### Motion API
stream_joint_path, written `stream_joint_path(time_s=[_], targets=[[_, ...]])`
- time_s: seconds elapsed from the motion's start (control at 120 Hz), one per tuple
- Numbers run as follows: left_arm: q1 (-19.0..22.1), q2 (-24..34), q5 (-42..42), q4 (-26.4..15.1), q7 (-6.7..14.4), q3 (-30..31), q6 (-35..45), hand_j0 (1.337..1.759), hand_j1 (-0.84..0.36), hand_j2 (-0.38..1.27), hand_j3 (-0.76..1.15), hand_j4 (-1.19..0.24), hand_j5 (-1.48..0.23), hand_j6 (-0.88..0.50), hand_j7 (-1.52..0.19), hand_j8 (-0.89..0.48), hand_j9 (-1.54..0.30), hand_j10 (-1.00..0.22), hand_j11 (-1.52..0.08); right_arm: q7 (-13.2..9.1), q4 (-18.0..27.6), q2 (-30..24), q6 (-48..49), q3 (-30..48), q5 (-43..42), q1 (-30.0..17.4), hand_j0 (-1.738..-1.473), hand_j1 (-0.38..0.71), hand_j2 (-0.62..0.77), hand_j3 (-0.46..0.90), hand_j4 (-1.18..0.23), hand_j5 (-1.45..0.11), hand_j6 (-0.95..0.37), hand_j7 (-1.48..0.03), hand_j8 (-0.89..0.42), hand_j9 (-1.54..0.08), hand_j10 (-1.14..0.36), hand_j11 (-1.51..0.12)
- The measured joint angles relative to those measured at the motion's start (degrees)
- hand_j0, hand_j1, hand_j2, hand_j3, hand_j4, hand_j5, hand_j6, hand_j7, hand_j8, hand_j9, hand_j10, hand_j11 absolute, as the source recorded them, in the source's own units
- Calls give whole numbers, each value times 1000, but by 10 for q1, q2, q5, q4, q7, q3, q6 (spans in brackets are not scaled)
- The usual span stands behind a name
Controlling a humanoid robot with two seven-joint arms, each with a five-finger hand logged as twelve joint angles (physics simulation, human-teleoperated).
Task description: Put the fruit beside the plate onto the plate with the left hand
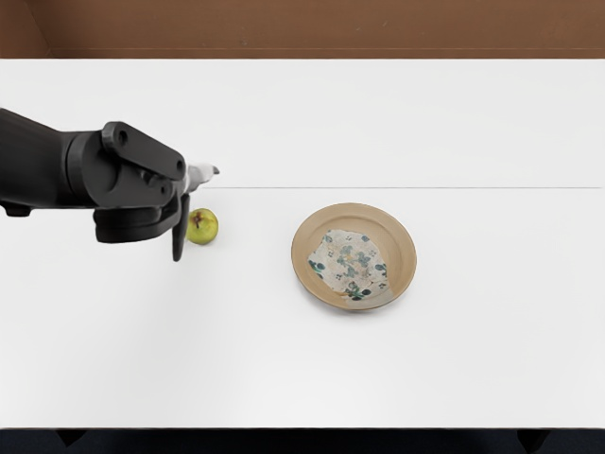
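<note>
A small green-yellow apple (202,226) with a reddish spot sits on the white table, left of a tan plate (402,249) with a white and green patterned centre. My left hand (184,213) comes in from the left edge and hovers right beside the apple on its left. A dark finger (177,236) points down just left of the fruit and a pale-tipped finger (200,173) sticks out above it. The fingers are spread and hold nothing. The apple lies a little over half a plate's width from the plate's rim.
The white table (302,359) runs across the whole view, with a brown wall strip at the far edge. A faint seam crosses the tabletop behind the plate.
</note>
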Motion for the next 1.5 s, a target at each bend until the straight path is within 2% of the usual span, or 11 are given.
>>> stream_joint_path(time_s=[0.333,0.642,1.0,1.242,1.5], targets=[[27,0,-5,1,-5,-12,45,1658,212,23,0,-115,-149,-115,-149,-115,-148,-114,-148,0,0,0,0,0,0,0,-1658,-331,-3,0,-15,-19,-15,-19,-15,-19,-15,-19],[50,0,-3,1,-6,-27,53,1658,123,38,0,-189,-246,-189,-246,-189,-246,-189,-246,0,0,0,0,0,0,0,-1658,-331,-3,0,-15,-20,-15,-20,-15,-20,-15,-20],[51,0,-11,9,-5,-21,72,1658,97,42,0,-211,-273,-211,-273,-211,-273,-211,-273,0,0,0,0,0,0,0,-1658,-331,-3,0,-15,-20,-15,-20,-15,-20,-15,-20],[73,0,-27,10,-5,-23,103,1658,93,43,0,-214,-278,-214,-278,-214,-278,-214,-278,0,0,0,0,0,0,0,-1658,-331,-3,0,-15,-19,-15,-19,-15,-19,-15,-19],[73,0,-29,10,-12,-27,107,1658,91,43,0,-216,-280,-216,-280,-216,-280,-216,-280,0,0,0,0,0,0,0,-1658,-331,-3,0,-15,-19,-15,-20,-15,-20,-15,-20]])
